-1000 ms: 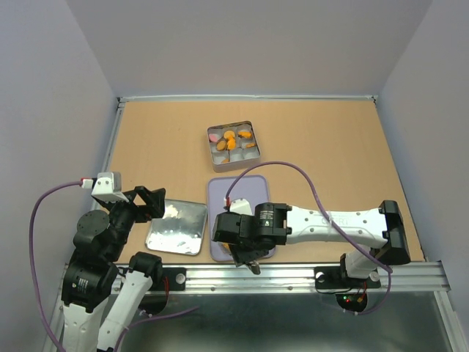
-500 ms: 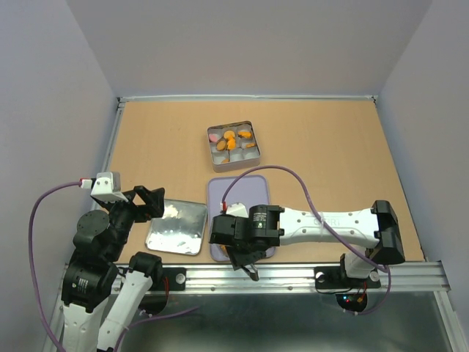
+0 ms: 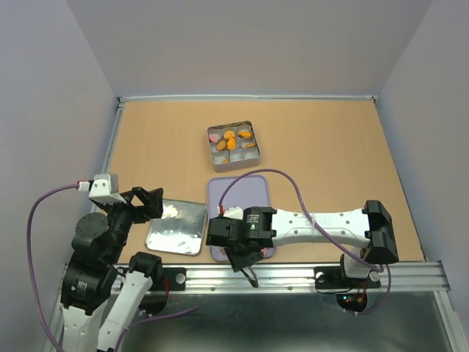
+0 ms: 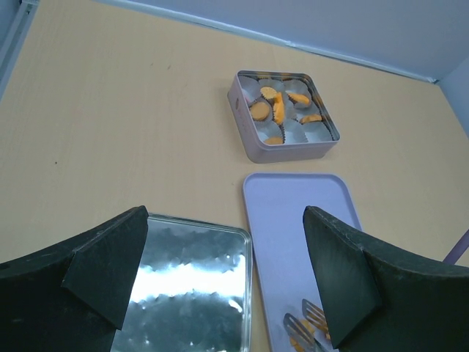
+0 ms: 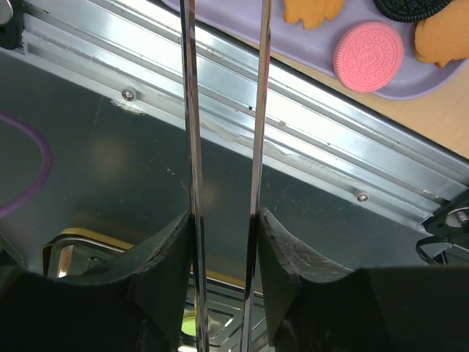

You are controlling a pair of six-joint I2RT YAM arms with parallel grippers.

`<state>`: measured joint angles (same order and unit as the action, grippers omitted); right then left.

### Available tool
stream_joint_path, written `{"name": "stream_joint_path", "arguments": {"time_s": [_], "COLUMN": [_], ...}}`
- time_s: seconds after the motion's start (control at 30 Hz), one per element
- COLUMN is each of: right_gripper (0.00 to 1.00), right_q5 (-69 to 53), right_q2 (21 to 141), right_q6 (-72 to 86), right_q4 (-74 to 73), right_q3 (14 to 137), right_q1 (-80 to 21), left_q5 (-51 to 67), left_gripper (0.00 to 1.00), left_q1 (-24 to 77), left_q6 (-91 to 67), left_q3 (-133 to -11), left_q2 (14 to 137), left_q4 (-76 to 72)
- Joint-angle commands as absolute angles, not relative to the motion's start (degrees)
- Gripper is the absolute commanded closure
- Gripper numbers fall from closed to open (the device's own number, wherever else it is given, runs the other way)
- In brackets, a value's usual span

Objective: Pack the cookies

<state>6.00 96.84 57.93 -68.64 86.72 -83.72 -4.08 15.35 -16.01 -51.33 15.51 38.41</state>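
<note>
Several orange cookies (image 3: 233, 141) lie in paper cups inside the square tin (image 3: 253, 156), also in the left wrist view (image 4: 277, 108). More cookies rest at the near end of the purple tray (image 3: 242, 192): a pink round (image 5: 368, 56), a black round (image 5: 414, 7) and orange ones (image 5: 314, 9). My right gripper (image 5: 223, 220) is shut on metal tongs (image 5: 192, 110), low over the tray's near end (image 3: 245, 257). The tong tips (image 4: 308, 323) straddle an orange cookie on the tray. My left gripper (image 4: 223, 271) stands open and empty over the tin lid (image 4: 183, 286).
The shiny tin lid (image 3: 176, 227) lies left of the tray. A metal rail (image 5: 308, 139) runs along the table's near edge, just below the tray. White walls close in the table at the back and the sides.
My right arm has shifted a little left and toward the near edge, and the tong arms have come slightly closer together. The left arm has barely moved.
</note>
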Motion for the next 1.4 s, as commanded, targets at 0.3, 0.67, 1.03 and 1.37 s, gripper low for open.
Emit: {"name": "stream_joint_path", "arguments": {"time_s": [0.3, 0.67, 1.03, 1.37], "right_gripper": [0.57, 0.57, 0.53, 0.50], "right_q5": [8.6, 15.1, 14.9, 9.7], "right_q2": [97.2, 99.0, 108.9, 97.2], "right_q6": [57.2, 54.5, 39.7, 44.0], "right_q4": [-72.8, -76.6, -79.5, -74.5], "right_q3": [93.2, 104.3, 130.5, 108.5], "right_q1": [-84.4, -75.6, -57.3, -58.4], "left_q5": [-5.3, -5.4, -4.0, -2.6], "left_gripper": [0.01, 0.01, 0.01, 0.01], "left_q1": [15.6, 15.6, 15.6, 15.7], "left_q6": [-16.4, -16.4, -15.9, -15.3], "left_q3": [-51.4, -51.4, -51.5, -51.3], "left_q2": [14.7, 14.9, 16.6, 17.4], "left_q4": [36.4, 36.5, 36.2, 35.9]}}
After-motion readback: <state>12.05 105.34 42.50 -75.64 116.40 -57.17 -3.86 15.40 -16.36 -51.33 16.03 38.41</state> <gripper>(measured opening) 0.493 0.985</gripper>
